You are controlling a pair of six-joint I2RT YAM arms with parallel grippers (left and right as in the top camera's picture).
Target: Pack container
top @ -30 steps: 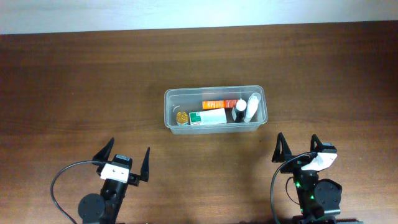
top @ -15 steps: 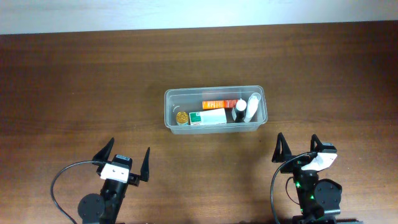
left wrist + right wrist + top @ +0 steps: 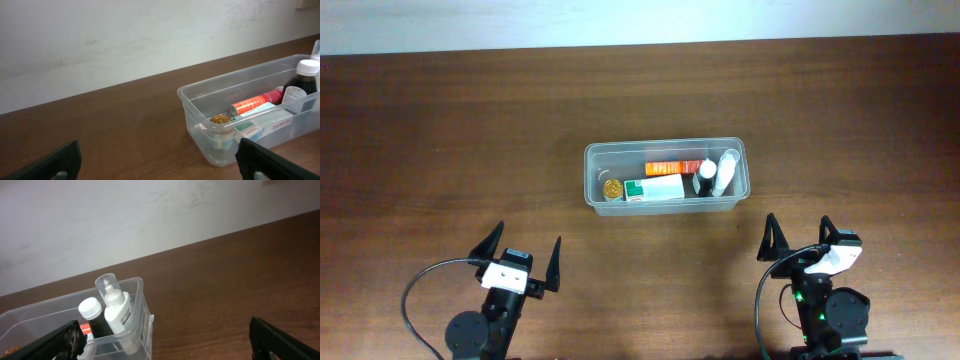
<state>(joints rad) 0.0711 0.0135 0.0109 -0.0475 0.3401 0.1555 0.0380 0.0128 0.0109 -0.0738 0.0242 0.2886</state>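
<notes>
The clear plastic container [image 3: 594,183] sits at the table's middle. In it are a gold-capped jar [image 3: 612,189], a green and white box [image 3: 655,188], an orange tube [image 3: 672,166], a dark bottle with a white cap [image 3: 705,178] and a white bottle [image 3: 727,171]. My left gripper [image 3: 525,258] is open and empty near the front edge, below and left of the container [image 3: 200,117]. My right gripper [image 3: 801,238] is open and empty, just below the container's right end [image 3: 142,307]. The white bottle [image 3: 117,311] and dark bottle [image 3: 95,317] stand upright.
A pale wall [image 3: 125,35] runs behind the brown wooden table [image 3: 450,130].
</notes>
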